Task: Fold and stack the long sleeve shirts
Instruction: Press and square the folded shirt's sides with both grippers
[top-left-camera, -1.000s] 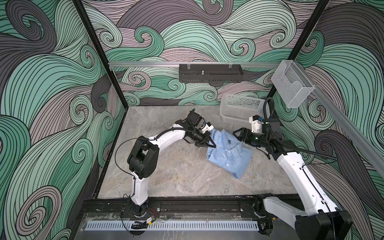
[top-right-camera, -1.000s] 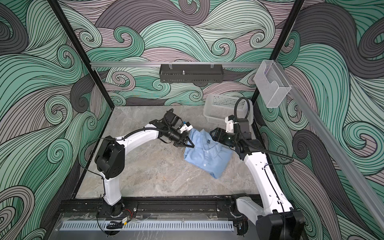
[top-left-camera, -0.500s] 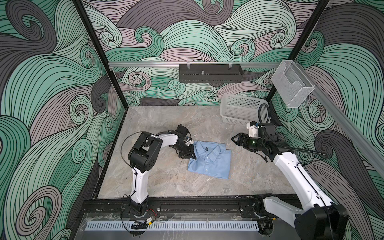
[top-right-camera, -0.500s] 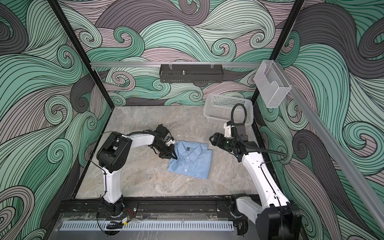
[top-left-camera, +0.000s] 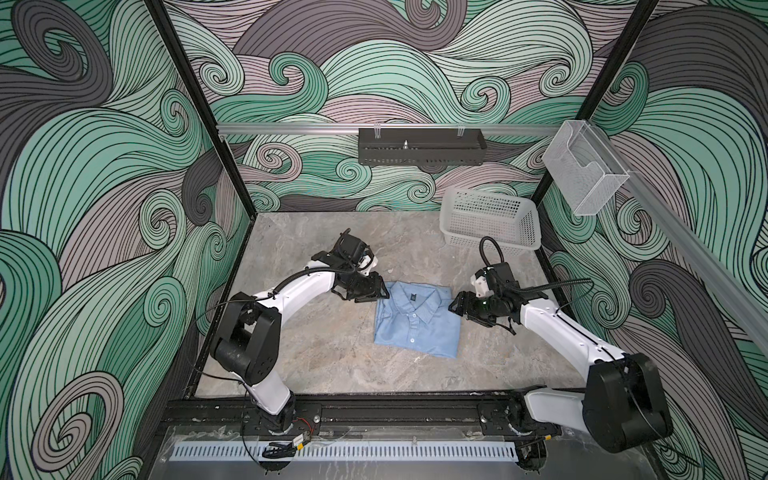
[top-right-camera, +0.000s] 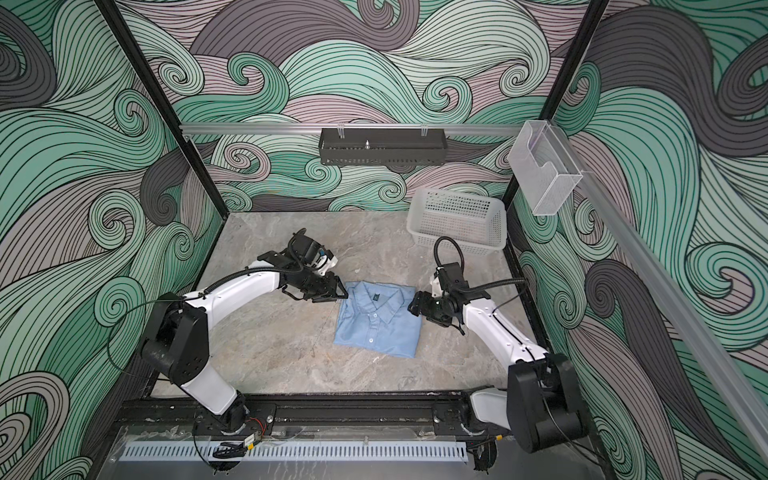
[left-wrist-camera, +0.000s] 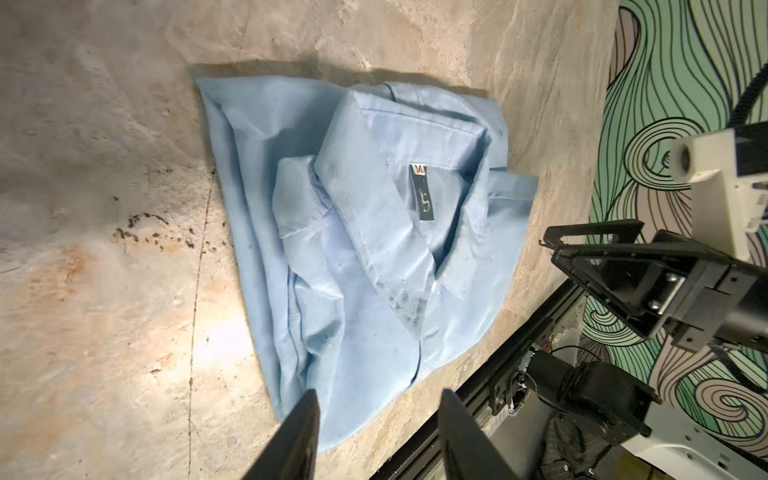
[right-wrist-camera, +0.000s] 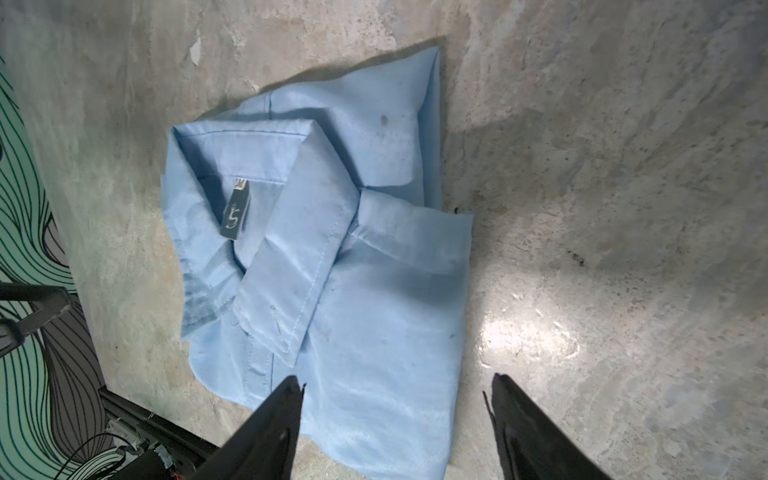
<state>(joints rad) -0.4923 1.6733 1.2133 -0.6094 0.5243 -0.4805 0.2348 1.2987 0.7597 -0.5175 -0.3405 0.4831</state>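
The light blue long sleeve shirt (top-left-camera: 417, 318) (top-right-camera: 378, 320) lies folded into a rectangle on the table, collar up, its dark neck label toward the back. My left gripper (top-left-camera: 380, 293) (top-right-camera: 338, 291) hovers just off the shirt's back left corner. The left wrist view shows it (left-wrist-camera: 378, 399) open and empty above the shirt (left-wrist-camera: 374, 249). At the shirt's right edge near the collar, my right gripper (top-left-camera: 455, 309) (top-right-camera: 413, 307) is also open. Its fingers (right-wrist-camera: 395, 384) stand wide apart over the shirt (right-wrist-camera: 332, 270) with nothing between them.
A white perforated basket (top-left-camera: 490, 222) (top-right-camera: 457, 220) stands at the back right corner of the table. A black tray (top-left-camera: 419, 145) hangs on the back wall and a clear holder (top-left-camera: 582, 174) on the right rail. The black front rail (top-left-camera: 374, 411) bounds the table.
A second ago both grippers had the shirt bunched and lifted near the basket. It now lies flat nearer the middle. The left gripper has let go and opened.
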